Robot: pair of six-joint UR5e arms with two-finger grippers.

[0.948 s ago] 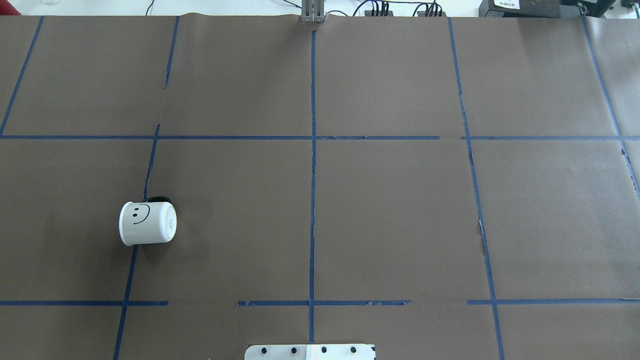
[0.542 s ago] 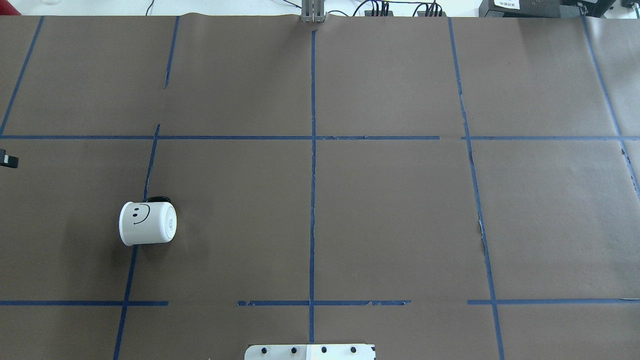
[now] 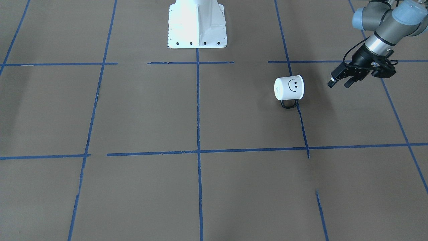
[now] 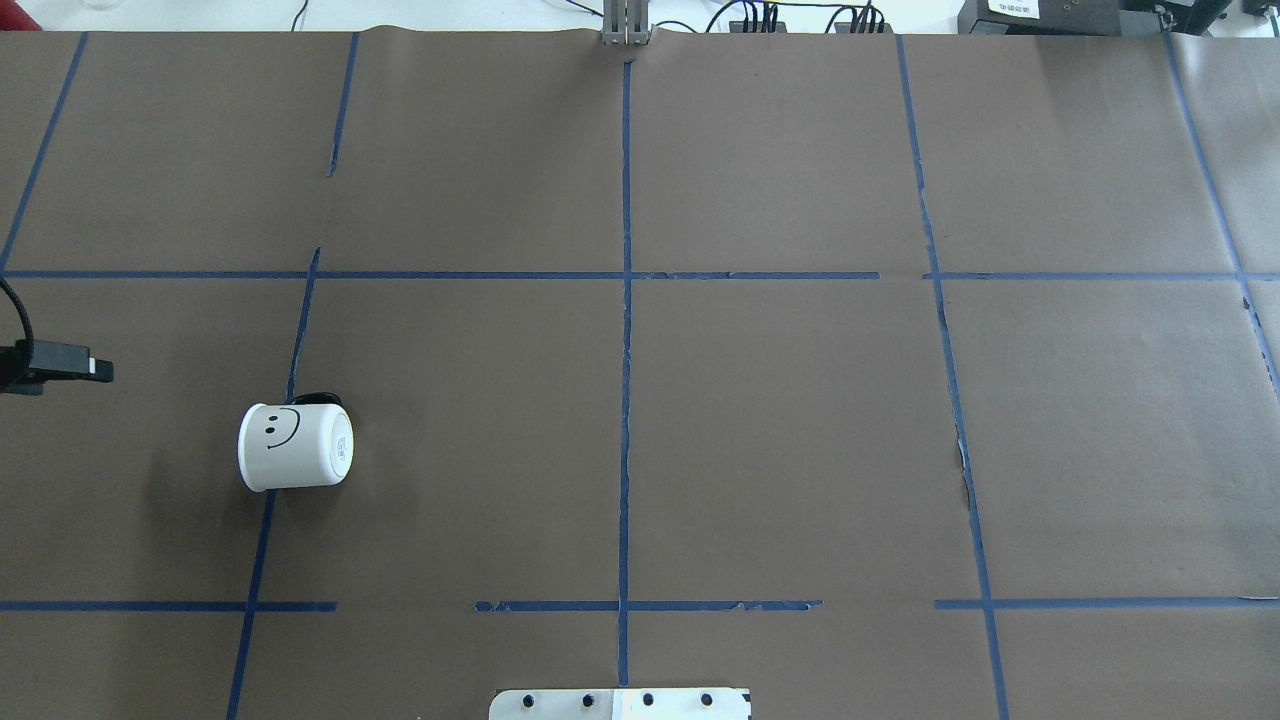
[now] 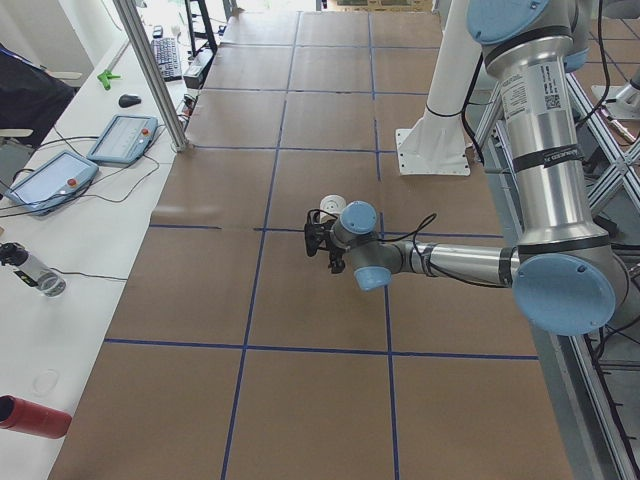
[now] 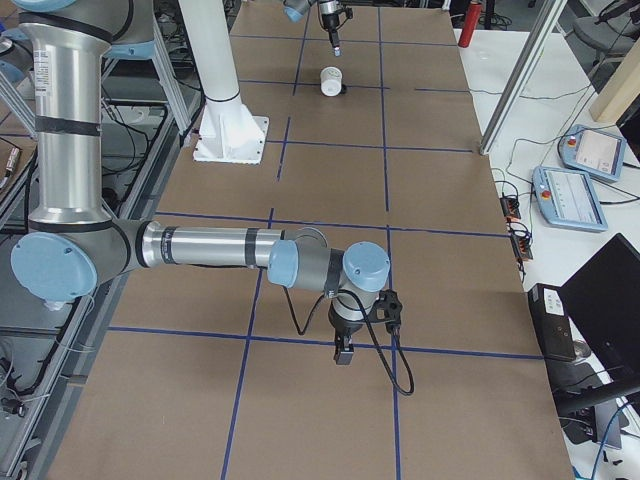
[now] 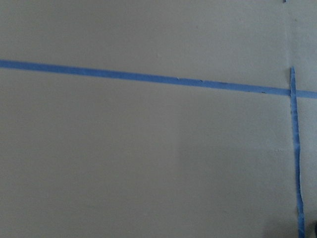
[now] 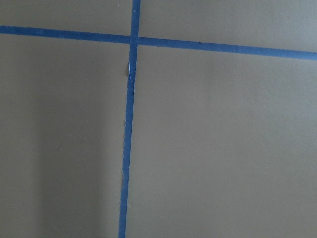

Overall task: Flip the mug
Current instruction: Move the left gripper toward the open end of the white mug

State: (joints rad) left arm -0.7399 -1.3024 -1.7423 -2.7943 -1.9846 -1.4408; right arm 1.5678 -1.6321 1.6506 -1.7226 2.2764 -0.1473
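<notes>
The white mug (image 4: pixel 295 447) with a black smiley lies on its side on the brown table cover, left of centre. Its flat base faces the table's middle, and its black handle (image 3: pixel 289 103) rests on the table on the side away from me. It also shows in the front view (image 3: pixel 289 88) and both side views (image 5: pixel 328 205) (image 6: pixel 331 80). My left gripper (image 3: pixel 338 84) hovers open and empty beyond the mug's mouth end, apart from it; its tip enters the overhead view (image 4: pixel 95 370). My right gripper (image 6: pixel 343 355) points down over the table far from the mug; it is open and empty.
Blue tape lines (image 4: pixel 625 400) grid the brown cover. The white robot base plate (image 3: pixel 197 23) sits at the table's near middle edge. An aluminium post (image 5: pixel 150 75) and two tablets (image 5: pixel 125 137) stand beside the far edge.
My left gripper has come into the overhead view from the left edge and moved right, closer to the mug. The mug has not moved.
</notes>
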